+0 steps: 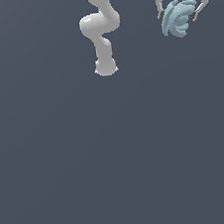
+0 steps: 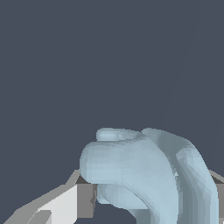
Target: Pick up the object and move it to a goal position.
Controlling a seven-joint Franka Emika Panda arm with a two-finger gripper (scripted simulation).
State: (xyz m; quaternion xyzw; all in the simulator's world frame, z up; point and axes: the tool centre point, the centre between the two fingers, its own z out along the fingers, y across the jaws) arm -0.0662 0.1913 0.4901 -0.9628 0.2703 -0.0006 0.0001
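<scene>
Exterior view, left to right. The left half shows only the flat dark grey surface; whether it is a table or a floor cannot be told. Near the top centre stands the white arm, its base a pale disc on the surface, links curving up out of frame. No goal marker shows anywhere in either view.

Upper right: the grey hand body enters from the top edge, and the gripper hangs below it. The shell, pale blue with curved layered ridges, sits between the two fingers, one finger on each flank. The fingers are clenched on it, dark pads pressing its sides. The shell appears clear of the surface, so it reads as lifted, though height is hard to judge from this angle.

Wrist view: the shell fills the lower right, bulging past the finger pads; one pale finger with a dark pad touches its side, and a sliver of the second finger shows at the far edge.

Key relation: the shell lies directly between the fingers, not offset to either side. Its ridges fan across the grip, its wider span running roughly across the gap.

Judgement: pick-up looks done; transport remains. With no target visible, the direction cannot be stated. Risk: the rounded flanks could slip under a fast move.
</scene>
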